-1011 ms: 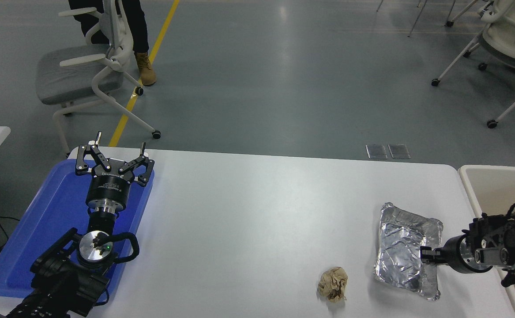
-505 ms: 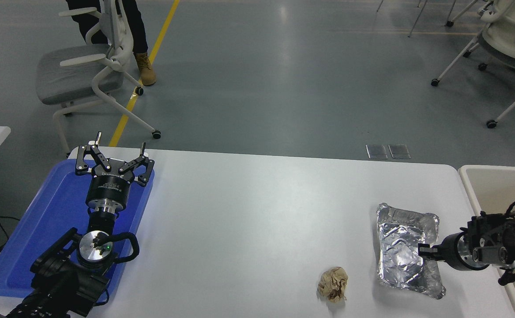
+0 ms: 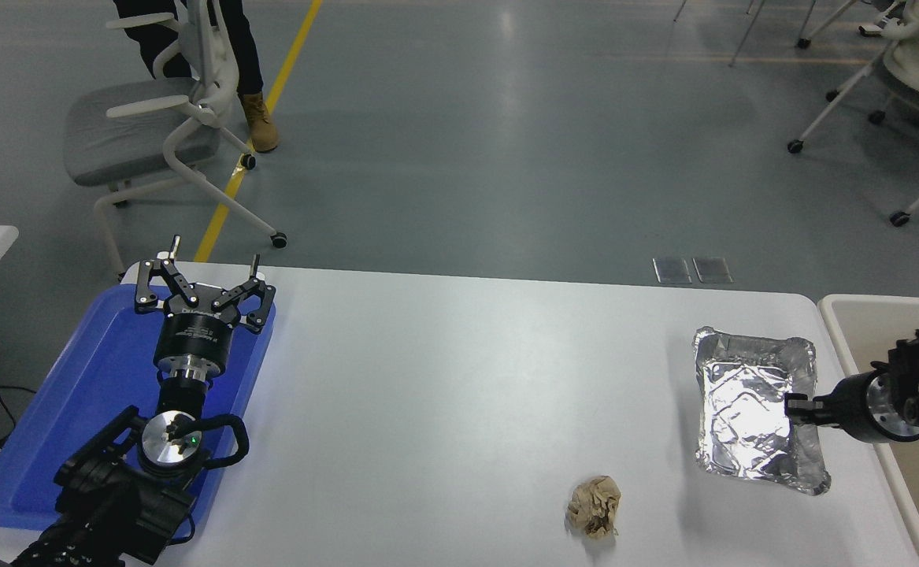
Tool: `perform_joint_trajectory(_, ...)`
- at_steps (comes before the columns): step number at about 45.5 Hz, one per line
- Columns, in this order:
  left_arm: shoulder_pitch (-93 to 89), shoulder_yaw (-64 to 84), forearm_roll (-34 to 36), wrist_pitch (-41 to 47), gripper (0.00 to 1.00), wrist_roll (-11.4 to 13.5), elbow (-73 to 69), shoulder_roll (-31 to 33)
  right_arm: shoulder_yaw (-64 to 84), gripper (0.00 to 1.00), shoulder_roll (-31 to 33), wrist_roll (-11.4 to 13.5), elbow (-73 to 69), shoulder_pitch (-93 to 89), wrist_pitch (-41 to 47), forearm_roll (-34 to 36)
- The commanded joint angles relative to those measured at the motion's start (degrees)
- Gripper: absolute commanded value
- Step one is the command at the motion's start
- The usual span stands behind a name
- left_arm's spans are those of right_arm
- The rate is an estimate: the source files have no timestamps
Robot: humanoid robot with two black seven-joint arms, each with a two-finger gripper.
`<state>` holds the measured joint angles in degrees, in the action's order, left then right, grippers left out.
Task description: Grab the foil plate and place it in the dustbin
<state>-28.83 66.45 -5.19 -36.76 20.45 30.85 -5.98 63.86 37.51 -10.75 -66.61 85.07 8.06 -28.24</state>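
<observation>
One second has carried the foil plate (image 3: 750,409) rightward and toward the far side of the white table (image 3: 459,394), and it now looks lifted, its shadow lying apart to the left. The right gripper (image 3: 794,405) is clamped on the plate's right rim. Its long axis runs near to far, hollow side up, right edge close beside the dustbin (image 3: 841,323). A crumpled paper ball (image 3: 594,506) lies near and to the left. The left gripper (image 3: 199,276), fingers spread wide, hangs parked over the blue tray (image 3: 57,425).
</observation>
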Motion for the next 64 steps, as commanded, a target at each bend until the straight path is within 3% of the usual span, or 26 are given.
perform_joint_trajectory(1, 0.00, 0.00, 0.00, 0.02, 1.00, -0.06, 0.00, 0.00, 1.00, 0.00, 6.52, 0.21, -9.23, 15.29, 9.69, -2.35)
perform_joint_trajectory(20, 0.00, 0.00, 0.00, 0.02, 1.00, -0.06, 0.00, 0.00, 5.57, 0.00, 9.16, 0.65, -11.70, 34.46, 25.25, -2.52)
perform_joint_trajectory(51, 0.00, 0.00, 0.00, 0.02, 1.00, -0.06, 0.00, 0.00, 5.48, 0.00, 9.34, 0.65, -12.05, 37.98, 30.97, -4.02)
perform_joint_trajectory(64, 0.00, 0.00, 0.00, 0.02, 1.00, -0.06, 0.00, 0.00, 5.57, 0.00, 11.88, 0.56, -11.17, 38.07, 31.41, -10.34)
